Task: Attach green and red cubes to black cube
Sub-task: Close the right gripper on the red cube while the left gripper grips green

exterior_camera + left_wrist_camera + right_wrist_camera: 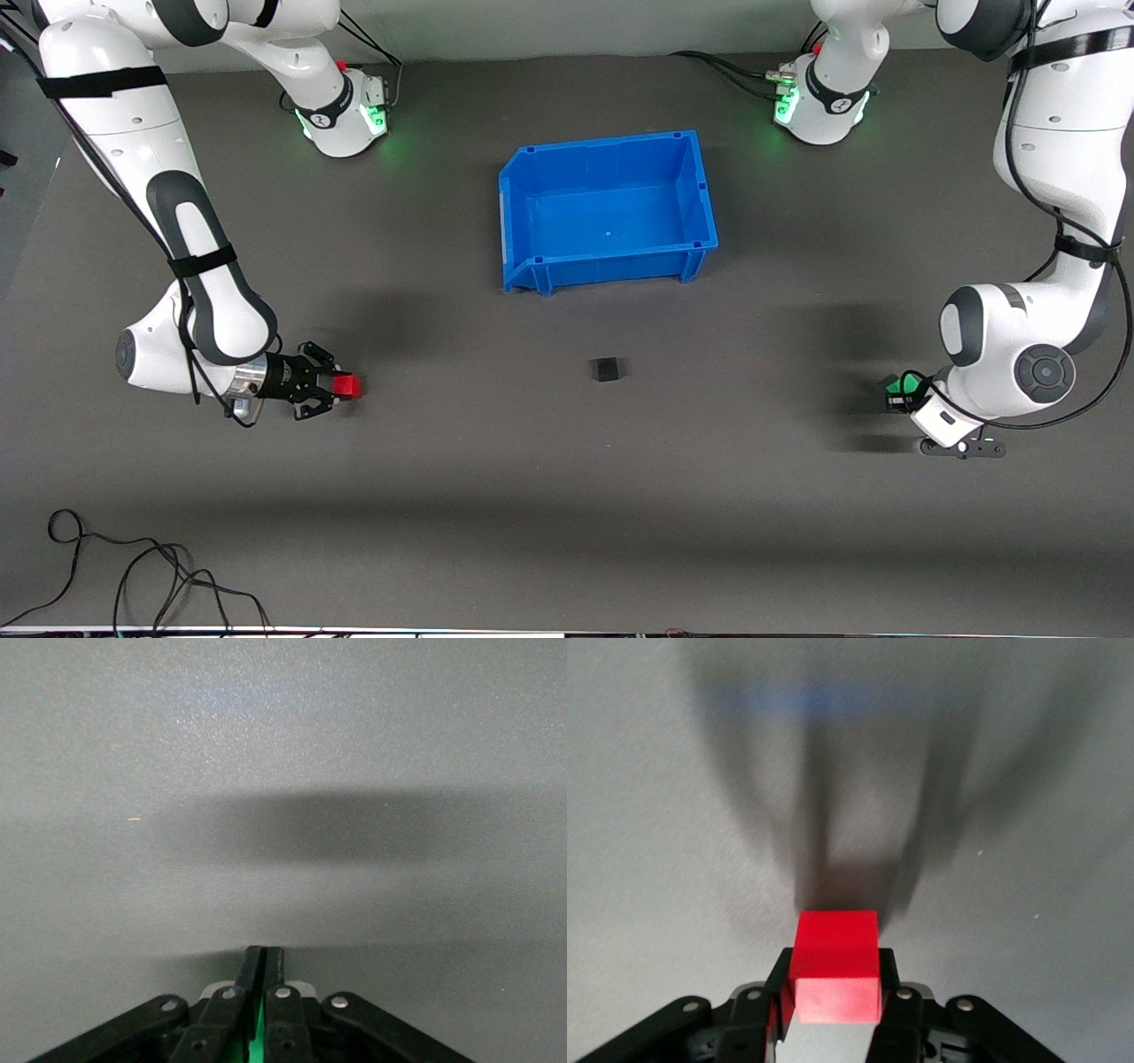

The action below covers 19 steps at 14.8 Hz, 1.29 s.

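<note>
Two Franka arms hold a coloured cube each while the black cube [607, 369] sits alone on the table's middle, nearer the front camera than the blue bin [609, 209]. The right gripper [335, 387], low over the table toward the right arm's end, has its fingers clamped on the red cube [348, 385], which juts out past the fingertips in the right wrist view [835, 966]. The left gripper [897, 393], low near the left arm's edge of the table, is pinched on the green cube [905, 385]; in the left wrist view only a sliver of green [257, 1036] shows between nearly closed fingers [251, 967].

The risks appear to lie in the approach. The black cube is loose, so a push from one side alone could slide it rather than join it. The green cube's grip looks thin and could let it twist. Both arms converge on one small target, so the grippers may collide.
</note>
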{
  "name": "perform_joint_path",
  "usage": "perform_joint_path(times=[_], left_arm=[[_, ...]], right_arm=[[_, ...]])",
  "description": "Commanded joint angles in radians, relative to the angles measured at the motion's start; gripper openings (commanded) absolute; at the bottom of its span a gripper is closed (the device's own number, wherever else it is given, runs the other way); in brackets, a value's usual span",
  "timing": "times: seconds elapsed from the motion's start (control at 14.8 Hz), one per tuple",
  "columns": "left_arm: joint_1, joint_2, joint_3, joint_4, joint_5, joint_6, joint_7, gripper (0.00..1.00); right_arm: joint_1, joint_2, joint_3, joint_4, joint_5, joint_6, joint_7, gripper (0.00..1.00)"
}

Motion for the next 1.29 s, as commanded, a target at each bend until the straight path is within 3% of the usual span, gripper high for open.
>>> perform_joint_path(times=[0.0,0.07,0.14,0.54,0.88,1.22], left_arm=[[-0.004,0.006,0.004,0.013,0.005,-0.017,0.010,0.34],[-0.007,0.006,0.004,0.013,0.006,-0.019,0.003,0.47],[-0.006,0.006,0.004,0.012,0.008,-0.019,0.010,0.52],[-0.001,-0.008,0.004,0.013,0.009,-0.054,-0.010,0.69],[0.034,-0.046,0.013,0.013,0.005,-0.175,-0.026,0.69],[0.019,-0.028,0.004,0.032,-0.018,-0.152,-0.189,0.64]], right_arm=[[0.047,-0.040,0.000,0.030,0.026,-0.050,0.070,0.09],[0.073,-0.051,0.000,0.037,0.026,-0.051,0.113,0.09],[0.095,-0.056,0.000,0.054,0.026,-0.052,0.156,0.08],[0.223,-0.051,0.000,0.116,0.029,-0.031,0.328,0.05],[0.248,-0.039,0.000,0.111,0.035,-0.011,0.319,0.05],[0.250,-0.015,0.000,0.110,0.032,-0.011,0.302,0.05]])
